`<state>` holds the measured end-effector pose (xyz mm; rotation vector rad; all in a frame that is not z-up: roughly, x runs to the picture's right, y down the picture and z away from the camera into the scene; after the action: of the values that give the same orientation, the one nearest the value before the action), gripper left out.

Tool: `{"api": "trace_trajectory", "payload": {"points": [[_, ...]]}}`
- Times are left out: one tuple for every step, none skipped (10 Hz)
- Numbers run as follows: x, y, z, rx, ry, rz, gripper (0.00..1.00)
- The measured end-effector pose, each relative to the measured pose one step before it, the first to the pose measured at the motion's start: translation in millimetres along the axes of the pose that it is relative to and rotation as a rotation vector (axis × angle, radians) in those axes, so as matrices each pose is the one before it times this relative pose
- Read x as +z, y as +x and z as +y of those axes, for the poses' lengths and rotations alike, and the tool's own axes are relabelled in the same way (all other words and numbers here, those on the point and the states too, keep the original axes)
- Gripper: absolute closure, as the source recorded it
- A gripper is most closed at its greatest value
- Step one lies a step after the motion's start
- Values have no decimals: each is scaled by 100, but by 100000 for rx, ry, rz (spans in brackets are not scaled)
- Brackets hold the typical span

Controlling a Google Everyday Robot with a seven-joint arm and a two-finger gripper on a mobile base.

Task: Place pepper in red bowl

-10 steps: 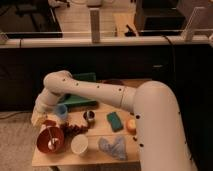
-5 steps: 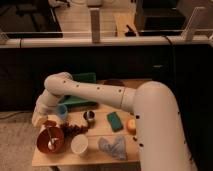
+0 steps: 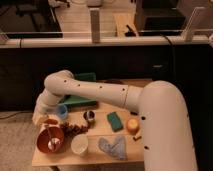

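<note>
The gripper [image 3: 46, 120] hangs over the far rim of the red bowl [image 3: 50, 139] at the table's [image 3: 95, 152] left edge, fingers pressed together as a second ago, the arm having shifted slightly; whether it holds the pepper cannot be told, so release looks pending.

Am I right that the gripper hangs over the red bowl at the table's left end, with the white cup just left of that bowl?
Not quite. The camera view shows the gripper over the red bowl at the left end of the table, but the white cup stands just to the right of the bowl, not left of it.
</note>
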<state>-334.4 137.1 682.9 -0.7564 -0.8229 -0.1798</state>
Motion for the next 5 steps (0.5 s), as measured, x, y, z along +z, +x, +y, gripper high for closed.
{"api": "trace_trajectory", "payload": {"points": [[37,-359,239,-88,-190,-34,100],[-41,-232,257,109,-13,-34,100],[-95,-214,341,313,-2,3,100],[-94,-273,346,385,-99,-174,100],[83,-324,352,311,-521,-327,100]]}}
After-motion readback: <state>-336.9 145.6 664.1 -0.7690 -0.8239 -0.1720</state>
